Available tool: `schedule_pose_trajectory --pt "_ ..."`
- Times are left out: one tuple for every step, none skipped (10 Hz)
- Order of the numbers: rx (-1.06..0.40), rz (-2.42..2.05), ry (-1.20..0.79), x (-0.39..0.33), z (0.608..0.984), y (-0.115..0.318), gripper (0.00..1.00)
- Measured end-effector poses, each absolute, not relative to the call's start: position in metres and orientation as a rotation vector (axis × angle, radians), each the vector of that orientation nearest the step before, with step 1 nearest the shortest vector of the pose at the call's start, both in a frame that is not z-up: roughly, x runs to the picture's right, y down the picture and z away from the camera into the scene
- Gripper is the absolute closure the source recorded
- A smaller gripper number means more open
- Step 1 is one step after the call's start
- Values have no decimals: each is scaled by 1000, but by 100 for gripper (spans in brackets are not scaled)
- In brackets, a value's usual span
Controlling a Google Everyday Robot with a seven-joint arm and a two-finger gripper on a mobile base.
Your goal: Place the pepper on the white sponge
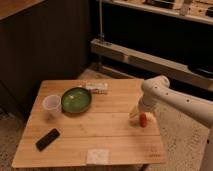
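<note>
While bent downward, tool [139,118] | at pepper [143,120] | near table [120,135] edge

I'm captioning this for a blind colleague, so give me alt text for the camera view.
A white robot arm reaches down at the right edge of a wooden table, its gripper at a small red-orange pepper. A white sponge lies near the front edge; a green bowl, clear cup, black phone and whitish packet sit further left.
</note>
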State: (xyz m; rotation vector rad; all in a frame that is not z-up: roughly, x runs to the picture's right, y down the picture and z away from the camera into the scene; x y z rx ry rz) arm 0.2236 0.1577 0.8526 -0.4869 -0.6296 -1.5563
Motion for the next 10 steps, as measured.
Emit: schedule_pose_trajectory --pt "-483 -1556 -632 223 854 159 20" --pt "-482 -1556 -636 222 857 161 20" --pt "-482 -1557 -637 221 859 162 20" --pt "-482 -1558 -636 221 860 163 20" --pt "-487 -1561 -633 222 862 165 20" --pt "-490 -1562 -635 220 863 166 25" --pt "-493 -1563 -636 220 864 168 34" --pt "-498 -1563 -635 220 865 170 44" --pt "-499 -1567 -632 219 864 169 56" --pt "-498 -1570 -629 219 863 169 63"
